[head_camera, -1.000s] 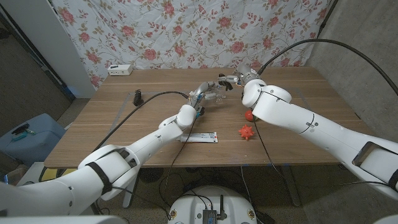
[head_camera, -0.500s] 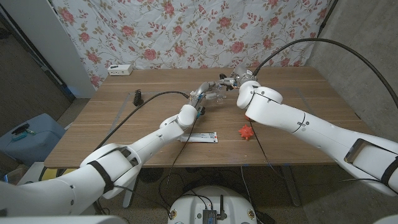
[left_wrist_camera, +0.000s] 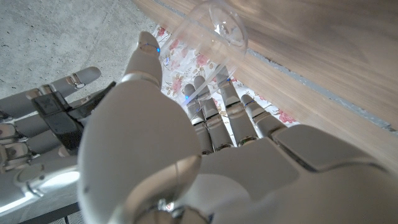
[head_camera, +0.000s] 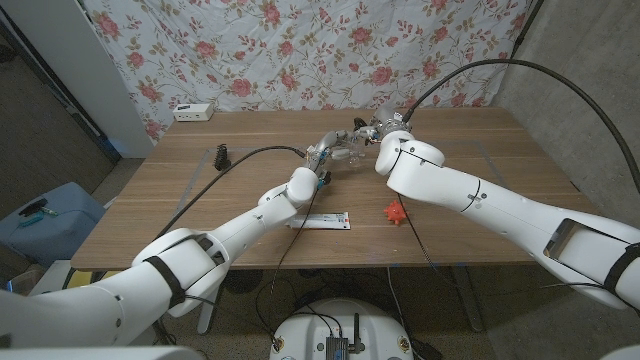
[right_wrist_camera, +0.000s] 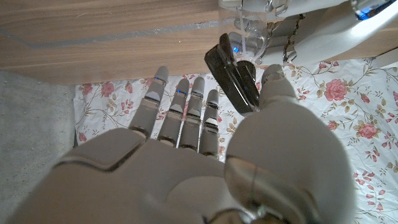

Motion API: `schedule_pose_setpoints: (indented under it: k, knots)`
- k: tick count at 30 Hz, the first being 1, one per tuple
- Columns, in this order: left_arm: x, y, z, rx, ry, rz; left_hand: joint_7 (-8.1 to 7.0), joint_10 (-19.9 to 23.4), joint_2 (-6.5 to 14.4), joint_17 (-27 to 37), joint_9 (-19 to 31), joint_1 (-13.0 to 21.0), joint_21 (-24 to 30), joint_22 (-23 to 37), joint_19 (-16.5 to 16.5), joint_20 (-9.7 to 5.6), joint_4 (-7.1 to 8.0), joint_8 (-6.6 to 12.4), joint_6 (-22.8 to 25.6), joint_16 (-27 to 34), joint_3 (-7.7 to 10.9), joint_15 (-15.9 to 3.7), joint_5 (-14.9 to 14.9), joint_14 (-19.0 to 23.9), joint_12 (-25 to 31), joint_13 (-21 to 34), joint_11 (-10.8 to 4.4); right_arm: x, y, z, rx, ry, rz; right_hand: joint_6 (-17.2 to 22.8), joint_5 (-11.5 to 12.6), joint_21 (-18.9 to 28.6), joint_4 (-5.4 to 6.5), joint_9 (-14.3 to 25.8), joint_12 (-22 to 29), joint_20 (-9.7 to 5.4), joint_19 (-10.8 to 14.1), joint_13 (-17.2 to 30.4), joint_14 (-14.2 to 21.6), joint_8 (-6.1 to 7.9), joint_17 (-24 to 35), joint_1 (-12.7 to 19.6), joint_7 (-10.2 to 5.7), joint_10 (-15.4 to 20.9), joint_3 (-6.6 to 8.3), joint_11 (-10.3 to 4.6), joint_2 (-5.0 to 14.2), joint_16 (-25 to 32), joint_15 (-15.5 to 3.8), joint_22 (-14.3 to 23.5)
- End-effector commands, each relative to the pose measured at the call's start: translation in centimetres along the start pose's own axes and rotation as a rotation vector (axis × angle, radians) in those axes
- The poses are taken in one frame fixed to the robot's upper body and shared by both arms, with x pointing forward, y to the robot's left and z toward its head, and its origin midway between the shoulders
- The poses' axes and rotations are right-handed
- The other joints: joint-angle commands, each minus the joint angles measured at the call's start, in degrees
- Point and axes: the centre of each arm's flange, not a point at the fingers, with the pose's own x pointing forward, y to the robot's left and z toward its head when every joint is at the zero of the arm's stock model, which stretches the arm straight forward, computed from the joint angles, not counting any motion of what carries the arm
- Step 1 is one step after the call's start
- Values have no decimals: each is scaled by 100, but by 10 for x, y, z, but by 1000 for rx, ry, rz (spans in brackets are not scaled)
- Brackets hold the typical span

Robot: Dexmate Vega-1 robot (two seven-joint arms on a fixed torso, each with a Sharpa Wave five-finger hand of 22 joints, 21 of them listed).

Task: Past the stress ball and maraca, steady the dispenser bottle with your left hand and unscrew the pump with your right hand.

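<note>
A clear dispenser bottle (head_camera: pixel 343 153) stands past the table's middle, and my left hand (head_camera: pixel 326 153) grips its body. The left wrist view shows the fingers (left_wrist_camera: pixel 224 102) wrapped round the clear bottle (left_wrist_camera: pixel 208 28). My right hand (head_camera: pixel 378 128) is at the bottle's top. In the right wrist view the black pump (right_wrist_camera: pixel 234 78) sits between its thumb (right_wrist_camera: pixel 273 84) and fingers (right_wrist_camera: pixel 186 109), above the bottle (right_wrist_camera: pixel 249 31). The red spiky stress ball (head_camera: pixel 396 212) lies nearer me, beside my right forearm. That forearm hides the maraca.
A white flat packet (head_camera: pixel 325 221) lies under my left forearm near the front. A small black object (head_camera: pixel 222 155) stands at the left, and a white power strip (head_camera: pixel 193 112) lies at the far left edge. Cables trail over the table.
My right forearm has swung left and now covers the red maraca that showed beside it. Both hands stay at the bottle.
</note>
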Motion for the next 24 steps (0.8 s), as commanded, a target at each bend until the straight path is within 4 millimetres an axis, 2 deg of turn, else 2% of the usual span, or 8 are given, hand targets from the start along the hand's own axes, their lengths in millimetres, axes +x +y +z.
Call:
schedule_pose_setpoints:
  k: [1,6,10,11,13,24]
  knots:
    - [2,-4,0,-7,0,-4,-88,391,760,18,25,-600,1,3,55,-385,396,39,608,12,441,-818,31,392,23,506,-334,3,3,0,-14,16,-29,156,37,22,-30,33,68,-36,86,41,110,83,0,104,-57,122,51,-54,0,35,-65,16]
    - [3,-4,0,-8,0,-4,-92,406,762,14,25,-603,1,3,56,-385,396,37,605,9,444,-818,32,392,28,508,-326,4,4,0,-11,23,-45,369,47,21,-39,48,132,-99,136,58,235,172,0,173,-142,277,98,-114,-12,43,-144,15]
    - [2,-4,0,-8,1,-5,-93,411,763,17,24,-602,2,3,57,-382,392,37,608,10,445,-817,33,386,30,509,-321,4,4,-1,-8,24,-55,616,56,12,-30,70,238,-147,181,82,367,285,7,232,-230,543,156,-237,-12,42,-230,14]
    - [2,-4,0,-8,5,-1,-96,413,763,17,24,-603,2,3,58,-383,393,37,608,11,445,-819,33,388,30,509,-327,4,4,-1,-8,25,-56,655,58,8,-37,76,261,-155,189,89,390,305,8,266,-246,599,178,-359,-8,36,-245,14]
    - [2,-4,0,-9,4,-2,-96,404,761,15,24,-606,1,3,56,-384,392,38,613,10,445,-814,33,388,26,510,-329,4,4,-1,-5,27,-59,715,57,2,-32,83,278,-164,195,97,422,335,9,277,-269,642,192,-479,-15,31,-258,14]
    - [3,-6,1,-12,1,-3,-91,401,770,12,24,-626,1,4,53,-382,400,37,615,11,449,-803,36,394,21,513,-328,6,7,-2,-16,39,-78,1021,72,-3,-65,82,400,-249,243,139,645,470,29,461,-375,935,299,-655,18,65,-479,13]
